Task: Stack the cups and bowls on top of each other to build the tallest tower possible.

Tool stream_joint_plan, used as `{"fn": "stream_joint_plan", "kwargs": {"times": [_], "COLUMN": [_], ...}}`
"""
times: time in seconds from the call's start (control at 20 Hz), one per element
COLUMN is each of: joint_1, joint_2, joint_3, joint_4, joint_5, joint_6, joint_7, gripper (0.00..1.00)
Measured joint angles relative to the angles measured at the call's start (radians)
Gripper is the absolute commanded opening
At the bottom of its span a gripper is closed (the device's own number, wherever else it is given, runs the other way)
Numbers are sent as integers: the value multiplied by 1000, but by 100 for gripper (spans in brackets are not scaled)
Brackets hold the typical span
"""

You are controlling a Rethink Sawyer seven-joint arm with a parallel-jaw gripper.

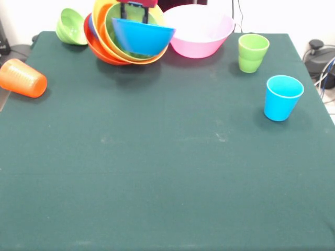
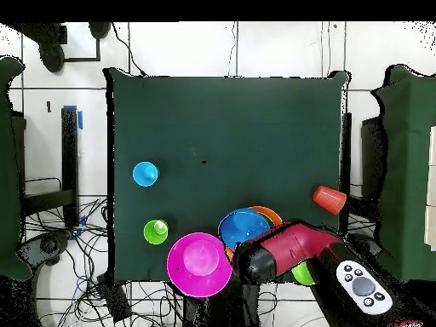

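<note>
At the worktop's robot-side edge, the gripper is at the blue bowl's rim, fingers open, over the tilted nested bowls. Next: move the open gripper up and away.

Front view: nested bowls tilted at tabletop back, big bowl just right. Two upright cups right side; tipped cup left edge; small bowl back-left.
</note>
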Motion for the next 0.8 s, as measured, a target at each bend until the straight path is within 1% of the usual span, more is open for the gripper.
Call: {"fn": "stream_joint_plan", "kwargs": {"times": [0.2, 0.55, 0.8], "joint_1": [-3, -70, -108], "joint_2": [-5, -79, -122], "joint_3": [-6, 20, 43], "joint_4": [0, 0, 1], "joint_5": [6, 140, 194], "joint_6": [-7, 10, 29], "joint_7": [0, 0, -1], "gripper": [100, 100, 100]}}
